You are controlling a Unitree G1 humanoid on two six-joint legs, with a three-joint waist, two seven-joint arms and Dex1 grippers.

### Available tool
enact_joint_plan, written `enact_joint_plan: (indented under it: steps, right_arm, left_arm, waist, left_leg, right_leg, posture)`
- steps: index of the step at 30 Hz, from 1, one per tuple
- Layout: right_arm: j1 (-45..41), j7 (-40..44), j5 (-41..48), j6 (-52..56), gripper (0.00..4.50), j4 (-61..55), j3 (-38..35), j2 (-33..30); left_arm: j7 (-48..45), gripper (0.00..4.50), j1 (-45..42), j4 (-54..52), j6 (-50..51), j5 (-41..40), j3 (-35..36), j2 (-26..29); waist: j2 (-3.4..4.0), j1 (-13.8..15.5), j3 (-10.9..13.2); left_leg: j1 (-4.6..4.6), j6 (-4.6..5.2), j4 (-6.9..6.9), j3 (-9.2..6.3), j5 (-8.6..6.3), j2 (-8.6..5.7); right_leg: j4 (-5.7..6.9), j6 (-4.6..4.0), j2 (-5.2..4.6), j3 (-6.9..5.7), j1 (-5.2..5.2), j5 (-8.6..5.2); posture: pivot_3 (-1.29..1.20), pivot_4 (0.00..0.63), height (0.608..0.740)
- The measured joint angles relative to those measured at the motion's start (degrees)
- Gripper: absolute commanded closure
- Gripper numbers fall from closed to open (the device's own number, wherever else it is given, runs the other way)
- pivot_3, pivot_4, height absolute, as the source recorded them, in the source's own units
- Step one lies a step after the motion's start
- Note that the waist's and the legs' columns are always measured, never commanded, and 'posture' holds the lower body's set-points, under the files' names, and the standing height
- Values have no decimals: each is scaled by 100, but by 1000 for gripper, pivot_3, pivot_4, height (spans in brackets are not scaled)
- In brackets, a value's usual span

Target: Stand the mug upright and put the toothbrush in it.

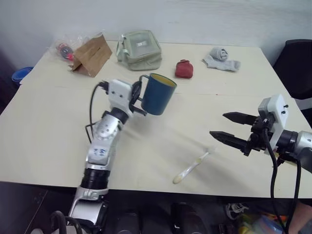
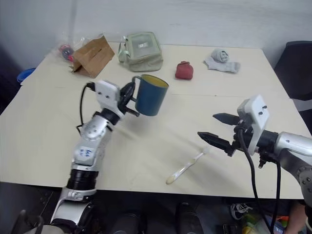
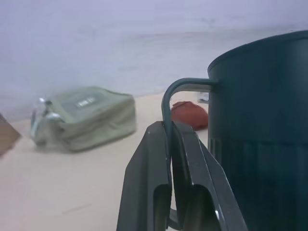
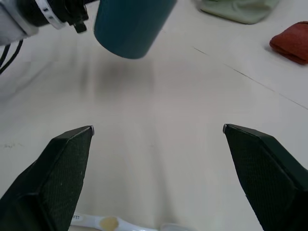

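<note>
Left wrist view: left gripper [image 3: 169,144] pinched shut on the mug [image 1: 157,93] handle [image 3: 180,89], mug upright above the table [image 1: 44,141]. Right gripper [image 1: 229,129] spread wide and empty over the toothbrush [image 1: 191,168].

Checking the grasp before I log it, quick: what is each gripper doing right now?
Left gripper: closed on the mug by its handle, mug off the table.
Right gripper: open, empty, near the toothbrush.

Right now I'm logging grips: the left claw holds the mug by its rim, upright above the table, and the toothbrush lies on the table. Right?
Not quite: the left claw is shut on the mug by its handle, not its rim, as the left wrist view shows. The mug is upright above the table, and the toothbrush lies there.
</note>
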Motion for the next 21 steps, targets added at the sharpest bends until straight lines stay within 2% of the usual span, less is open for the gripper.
enact_joint_plan:
  steps: [6,12,18,21]
  right_arm:
    - [189,-191,246,120,0,-117,-327,-8]
    - [393,-277,389,192,0,-263,-433,-15]
    - [455,-348,497,271,0,-267,-435,-15]
    - [453,-504,530,326,0,-269,-419,-6]
  left_arm:
    - [-57,4489,170,1231,-1370,451,-481,-272]
    - [-18,4489,312,1610,-1875,533,-440,-281]
    - [-357,2786,959,1207,-1575,466,-289,157]
    - [-571,1878,1233,615,-1159,309,-180,382]
  waist:
    - [2,6,-2]
    - [5,-5,-3]
    - [10,-28,-6]
    - [10,-20,-6]
  left_leg:
    - [-19,28,-7,-1,-14,-3]
    - [-14,32,-7,0,-16,-4]
    - [0,29,-8,-1,-13,5]
    - [-6,27,-8,-4,-13,6]
  right_leg:
    - [-32,19,-10,-5,6,15]
    - [-38,22,-14,-8,12,16]
    - [-41,15,-23,-2,17,16]
    - [-41,14,-32,-4,15,17]
  posture:
    - [0,150,740]
    - [0,150,740]
    - [0,150,740]
    - [0,150,740]
